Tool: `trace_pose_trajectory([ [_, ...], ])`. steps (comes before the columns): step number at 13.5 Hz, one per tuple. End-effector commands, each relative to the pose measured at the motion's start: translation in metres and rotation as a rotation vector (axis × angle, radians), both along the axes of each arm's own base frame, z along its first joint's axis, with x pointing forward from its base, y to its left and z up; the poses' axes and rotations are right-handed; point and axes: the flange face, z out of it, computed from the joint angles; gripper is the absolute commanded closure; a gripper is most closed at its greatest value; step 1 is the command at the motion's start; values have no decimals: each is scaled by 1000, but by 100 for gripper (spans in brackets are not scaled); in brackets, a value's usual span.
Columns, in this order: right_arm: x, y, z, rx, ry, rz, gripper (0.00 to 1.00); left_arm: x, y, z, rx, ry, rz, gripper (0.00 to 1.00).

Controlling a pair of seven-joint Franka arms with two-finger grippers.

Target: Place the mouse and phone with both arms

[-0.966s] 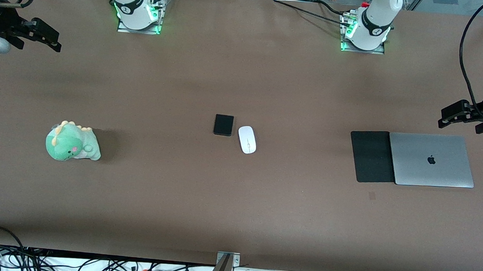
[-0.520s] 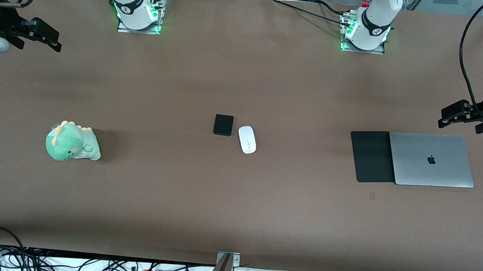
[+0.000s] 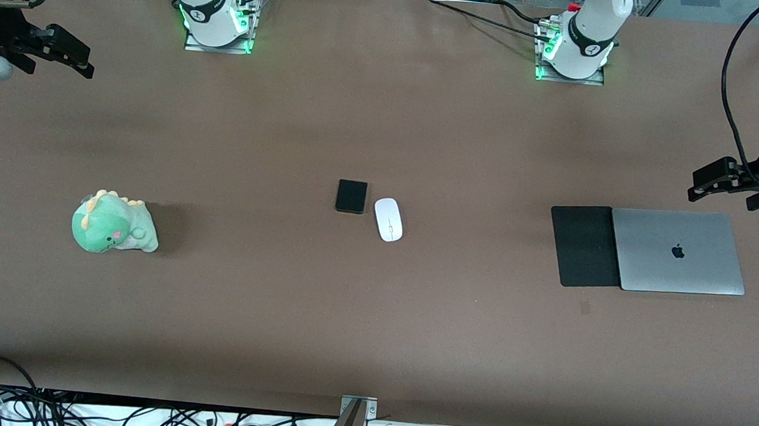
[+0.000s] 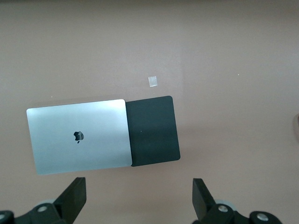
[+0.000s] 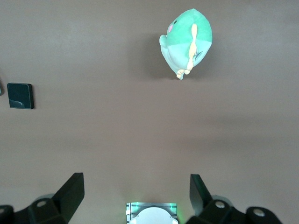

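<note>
Compared with a second ago, you see only the right gripper shift slightly at its table end; nothing is picked up, so the task has not begun. The left gripper hangs above the laptop, spread and empty like the right. One phone and one mouse lie mid-table, just beside each other. One mouse pad, one plush dinosaur.
</note>
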Motion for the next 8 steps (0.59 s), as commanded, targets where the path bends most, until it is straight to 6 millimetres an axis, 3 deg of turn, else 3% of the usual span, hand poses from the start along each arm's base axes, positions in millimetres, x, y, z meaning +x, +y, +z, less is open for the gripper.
trace_pose_trajectory([
  [1, -7, 3, 9, 19, 0, -1, 0, 2, 1, 8, 7, -18, 0, 0],
  [6, -7, -1, 9, 19, 1, -9, 0, 1, -4, 6, 1, -8, -8, 0],
  [8, -9, -2, 10, 19, 4, -9, 0, 1, 5, 7, -27, -13, 6, 0],
])
